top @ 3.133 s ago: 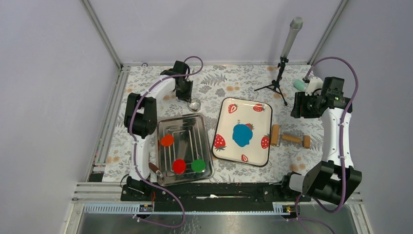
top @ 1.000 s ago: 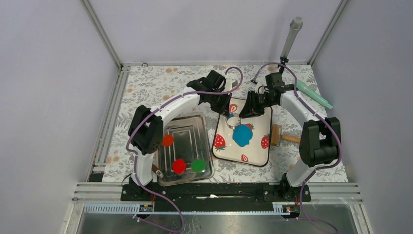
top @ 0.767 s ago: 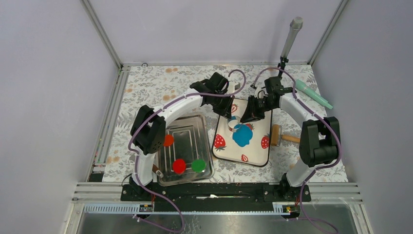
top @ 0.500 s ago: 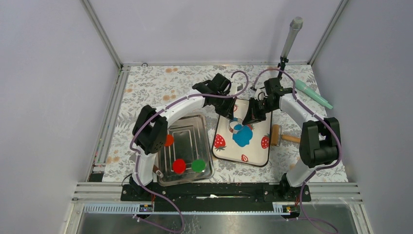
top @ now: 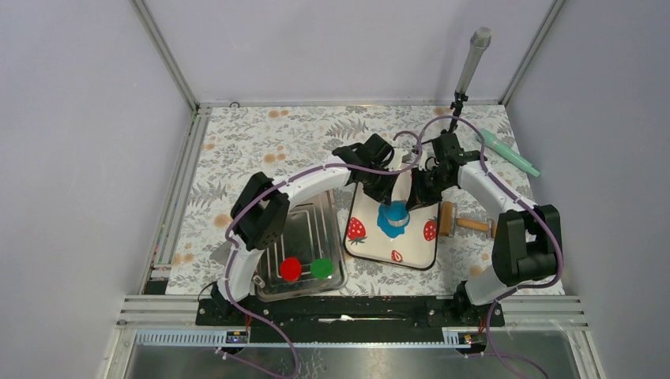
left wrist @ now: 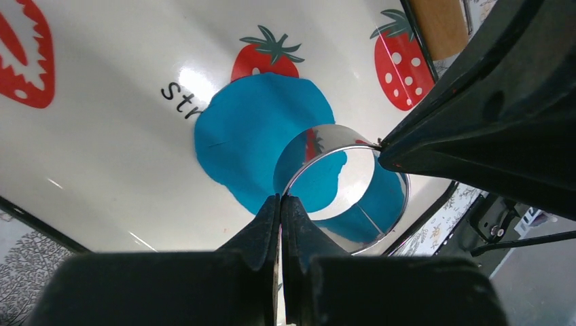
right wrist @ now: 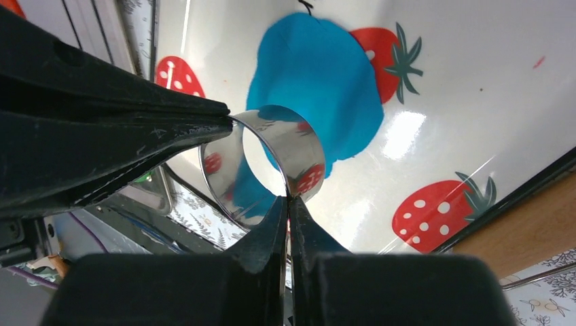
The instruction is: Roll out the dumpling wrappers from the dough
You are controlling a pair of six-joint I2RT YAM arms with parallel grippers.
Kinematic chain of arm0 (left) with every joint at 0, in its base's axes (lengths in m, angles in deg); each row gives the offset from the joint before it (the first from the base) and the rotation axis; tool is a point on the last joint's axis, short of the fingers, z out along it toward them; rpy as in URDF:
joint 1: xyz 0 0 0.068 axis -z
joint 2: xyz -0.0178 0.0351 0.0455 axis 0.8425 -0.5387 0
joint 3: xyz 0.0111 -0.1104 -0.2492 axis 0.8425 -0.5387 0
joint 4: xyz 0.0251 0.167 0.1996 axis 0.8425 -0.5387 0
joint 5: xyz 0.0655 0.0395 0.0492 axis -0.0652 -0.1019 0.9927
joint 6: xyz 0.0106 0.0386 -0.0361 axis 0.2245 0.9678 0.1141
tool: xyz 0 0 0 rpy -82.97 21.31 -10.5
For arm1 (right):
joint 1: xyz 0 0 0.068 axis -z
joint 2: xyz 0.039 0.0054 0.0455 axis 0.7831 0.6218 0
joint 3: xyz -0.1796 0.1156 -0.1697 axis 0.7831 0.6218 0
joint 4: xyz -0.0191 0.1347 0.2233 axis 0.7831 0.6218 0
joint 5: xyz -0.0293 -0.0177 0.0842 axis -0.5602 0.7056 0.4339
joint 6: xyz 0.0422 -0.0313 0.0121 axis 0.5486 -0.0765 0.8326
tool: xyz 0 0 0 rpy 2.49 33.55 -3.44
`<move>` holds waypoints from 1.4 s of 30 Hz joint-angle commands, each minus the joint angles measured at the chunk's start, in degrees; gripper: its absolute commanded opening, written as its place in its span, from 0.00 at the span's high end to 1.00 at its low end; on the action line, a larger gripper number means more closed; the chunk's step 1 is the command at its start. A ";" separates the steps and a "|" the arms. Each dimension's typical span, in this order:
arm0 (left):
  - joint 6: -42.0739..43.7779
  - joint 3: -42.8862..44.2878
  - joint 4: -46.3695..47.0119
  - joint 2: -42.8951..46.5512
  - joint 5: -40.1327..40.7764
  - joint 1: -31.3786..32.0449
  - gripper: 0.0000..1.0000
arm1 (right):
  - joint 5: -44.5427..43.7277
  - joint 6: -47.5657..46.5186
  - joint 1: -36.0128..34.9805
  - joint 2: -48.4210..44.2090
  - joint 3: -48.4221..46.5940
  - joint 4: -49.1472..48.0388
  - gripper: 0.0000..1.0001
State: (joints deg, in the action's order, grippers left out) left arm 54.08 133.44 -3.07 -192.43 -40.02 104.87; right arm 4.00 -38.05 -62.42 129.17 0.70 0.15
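Floral counter (top: pixel 261 134) carries a strawberry tray (left wrist: pixel 102 136); left fingers (left wrist: pixel 272 214) and right fingers (right wrist: pixel 277 217) each pinch opposite sides of a steel ring (right wrist: pixel 299 146), the dough (left wrist: pixel 251 129) lying flat on that tray beneath their tips.

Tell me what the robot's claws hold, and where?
Both the left gripper and right gripper pinch the shiny round metal cutter ring by its thin wall, on opposite sides.

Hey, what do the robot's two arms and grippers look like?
The left arm and right arm have white links joined by black joints, each trailed by a thin purple cable. The left gripper and right gripper have black, tapering fingers.
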 commanded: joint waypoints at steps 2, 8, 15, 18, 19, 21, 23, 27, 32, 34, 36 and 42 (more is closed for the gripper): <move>0.63 1.89 0.55 -0.90 4.70 0.50 1.00 | -2.61 -1.67 -0.29 -2.98 3.14 -2.76 1.00; 0.80 0.74 1.37 -0.83 7.39 0.78 1.00 | -3.45 -1.91 -0.33 -2.71 5.49 -5.96 1.00; 1.50 0.55 1.74 -1.21 7.91 0.95 1.00 | -4.03 -2.14 -0.31 -1.95 6.82 -7.85 1.00; 1.91 0.55 1.90 -1.65 8.04 0.95 1.00 | -4.05 -2.06 -0.29 -1.69 6.99 -8.23 1.00; 2.05 0.55 1.89 -1.78 8.11 0.95 1.00 | -4.09 -2.04 -0.33 -1.56 7.08 -8.30 1.00; 2.20 0.32 1.92 -2.04 7.91 0.93 1.00 | -4.02 -2.08 -0.33 -1.14 7.28 -8.24 1.00; 2.13 -0.28 1.95 -2.06 7.50 0.95 1.00 | -3.96 -2.03 -0.29 -0.96 7.60 -8.26 1.00; 1.99 -1.28 1.96 -2.11 7.72 0.96 1.00 | -4.07 -2.35 -0.34 -0.42 7.96 -8.43 1.00; 2.31 -1.37 2.62 -2.28 9.13 0.86 1.00 | -4.26 -2.16 -0.29 0.49 7.92 -9.01 1.00; 2.23 -1.47 2.99 -2.37 9.77 0.87 1.00 | -4.38 -2.20 -0.28 0.94 7.89 -9.17 1.00; 2.19 -1.55 3.06 -2.50 10.11 0.85 1.00 | -4.57 -2.21 -0.29 1.45 7.89 -9.27 1.00; 2.01 -2.55 3.80 -2.69 10.39 0.66 1.00 | -5.11 -2.41 -0.29 2.63 7.65 -9.78 1.00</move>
State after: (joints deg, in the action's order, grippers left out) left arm 54.67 131.89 -0.16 -194.79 -33.79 106.47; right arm 2.03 -38.77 -62.69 130.91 8.35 -11.17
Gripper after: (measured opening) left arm 0.011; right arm 0.047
